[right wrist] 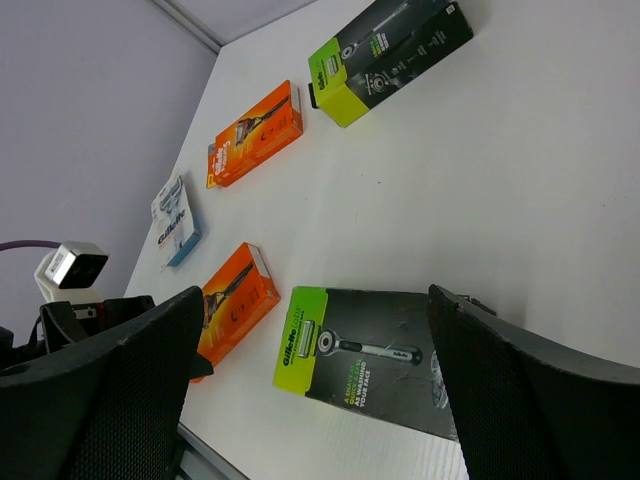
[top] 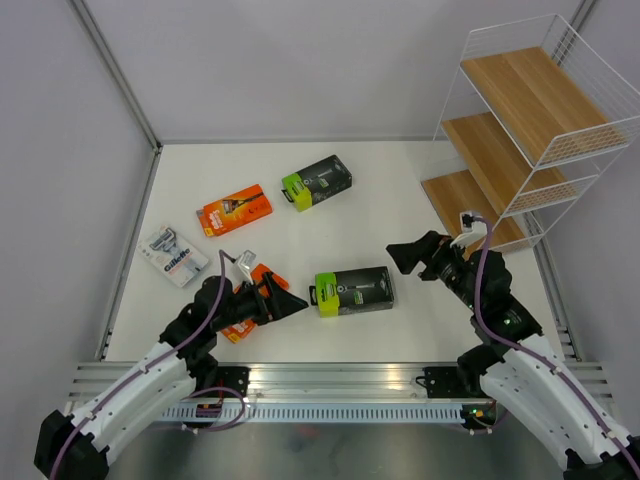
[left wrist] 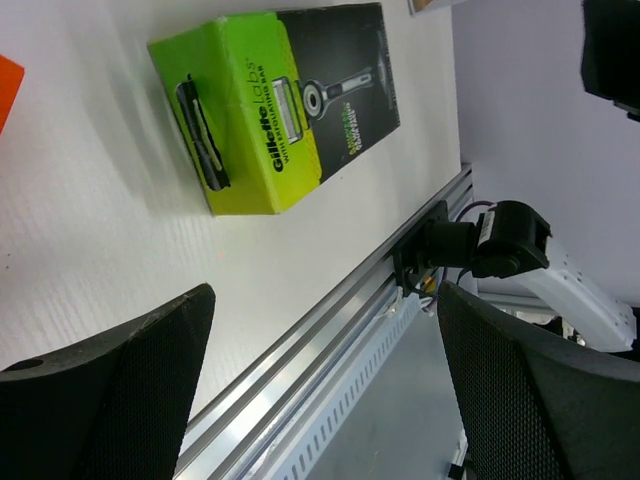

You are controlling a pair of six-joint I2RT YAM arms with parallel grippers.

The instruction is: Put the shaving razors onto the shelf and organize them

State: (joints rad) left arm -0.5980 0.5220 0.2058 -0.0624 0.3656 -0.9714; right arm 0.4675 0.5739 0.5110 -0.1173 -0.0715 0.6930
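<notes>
- Five shaving razors [top: 353, 291] lie flat, all left of the shelf [top: 535, 100], none on it.
- Your left gripper [top: 298, 303] and right gripper [top: 398, 256] gape wide, empty.
- Expect them light, stiff, slick; pinch across the narrow width.

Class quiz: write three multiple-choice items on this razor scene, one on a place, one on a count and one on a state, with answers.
1. Where does the white-and-blue pack lie? A in the middle; B by the table's left edge; C far right corner.
2. How many orange packs are there? A one; B two; C three.
3. How is the left pincer? A open, empty; B shut on a pack; C shut on nothing.
Answers: 1 B, it lies leftmost in the top view. 2 B, two show there. 3 A, its fingers stand wide apart with nothing between them.
</notes>
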